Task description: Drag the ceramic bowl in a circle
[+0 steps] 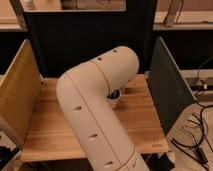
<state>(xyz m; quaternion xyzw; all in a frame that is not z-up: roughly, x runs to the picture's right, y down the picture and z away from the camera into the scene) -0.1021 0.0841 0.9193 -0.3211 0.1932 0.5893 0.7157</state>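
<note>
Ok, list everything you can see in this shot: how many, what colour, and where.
table: one, light wood, centre, under the arm
yellow panel: one, yellow, along the table's left side
grey panel: one, dark grey, along the table's right side
back panel: one, black, behind the table
cup: one, white with dark inside, on the table, partly hidden under the arm's bend
bowl: none showing; the arm covers the table's middle
cables: several, black, lower right, off the table
arm: one, cream, rising from bottom centre and bending over the table
jaws: not in view, hidden behind the arm
</note>
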